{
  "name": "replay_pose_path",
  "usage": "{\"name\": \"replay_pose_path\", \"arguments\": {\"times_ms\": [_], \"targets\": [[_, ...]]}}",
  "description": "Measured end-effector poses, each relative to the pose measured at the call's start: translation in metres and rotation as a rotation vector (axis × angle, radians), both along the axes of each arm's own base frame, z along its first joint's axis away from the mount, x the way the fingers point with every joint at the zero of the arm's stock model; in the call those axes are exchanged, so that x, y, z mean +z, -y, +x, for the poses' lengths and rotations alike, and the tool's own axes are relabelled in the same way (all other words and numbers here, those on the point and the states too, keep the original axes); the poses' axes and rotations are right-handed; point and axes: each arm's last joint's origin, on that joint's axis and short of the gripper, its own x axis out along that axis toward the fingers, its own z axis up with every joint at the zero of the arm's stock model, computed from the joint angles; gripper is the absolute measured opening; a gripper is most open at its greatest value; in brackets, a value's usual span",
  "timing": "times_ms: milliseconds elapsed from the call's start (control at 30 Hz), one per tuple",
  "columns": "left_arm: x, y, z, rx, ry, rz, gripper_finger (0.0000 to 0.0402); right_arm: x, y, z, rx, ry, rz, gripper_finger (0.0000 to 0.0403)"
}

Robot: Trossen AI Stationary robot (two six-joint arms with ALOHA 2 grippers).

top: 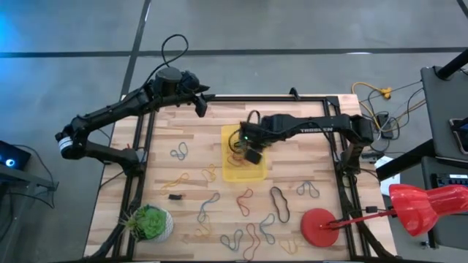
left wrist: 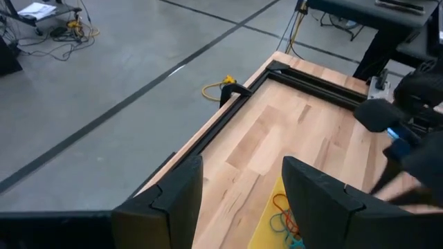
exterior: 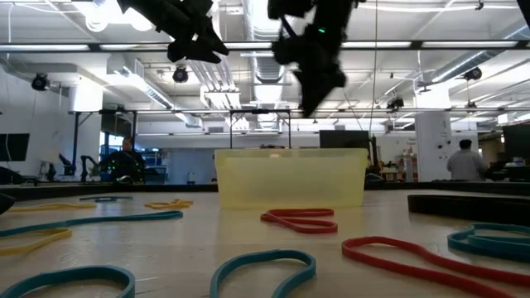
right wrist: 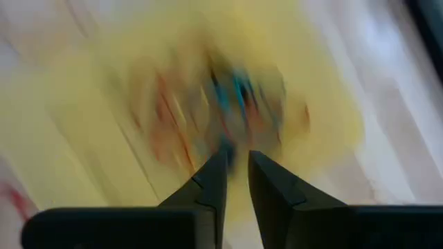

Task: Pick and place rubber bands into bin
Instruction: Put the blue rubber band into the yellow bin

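Observation:
The yellow bin (top: 243, 172) stands on the wooden table's middle, with several rubber bands heaped inside (left wrist: 284, 218). It also shows in the low view (exterior: 290, 178). Many more rubber bands (top: 246, 199) lie loose on the table around it, mostly nearer the front. My right gripper (top: 254, 155) hangs above the bin, fingers pointing down and nearly closed (right wrist: 237, 155); its wrist view is blurred, and the low view (exterior: 319, 91) shows nothing hanging below it. My left gripper (top: 199, 104) is open and empty, high over the table's far left part (left wrist: 242, 166).
A red disc (top: 319, 225) lies at the front right and a green plant ball (top: 151, 223) at the front left. A small black piece (top: 175, 196) lies left of the bin. Black frame rails (top: 344, 183) run along the table's sides and far edge.

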Motion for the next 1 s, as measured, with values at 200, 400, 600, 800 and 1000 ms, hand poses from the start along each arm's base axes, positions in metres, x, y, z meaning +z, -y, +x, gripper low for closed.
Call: {"name": "replay_pose_path", "arguments": {"times_ms": [200, 400, 600, 800, 1000], "targets": [[0.000, 0.000, 0.000, 0.000, -0.001, 0.000, 0.0183, -0.031, -0.026, -0.040, 0.050, -0.311, 0.074, 0.0109], [-0.001, 0.000, 0.000, -0.006, -0.004, -0.004, 0.0183, -0.049, -0.076, -0.079, 0.203, -0.408, 0.137, 0.0172], [-0.001, 0.000, 0.000, -0.009, -0.006, -0.005, 0.0183, -0.054, -0.120, -0.124, 0.391, -0.444, 0.099, 0.0208], [-0.002, 0.000, 0.000, -0.008, -0.005, -0.008, 0.0183, -0.067, -0.126, -0.142, 0.422, -0.392, 0.105, 0.0211], [-0.002, 0.000, 0.000, -0.006, -0.003, -0.009, 0.0183, -0.089, -0.119, -0.154, 0.401, -0.422, 0.122, 0.0210]]}}
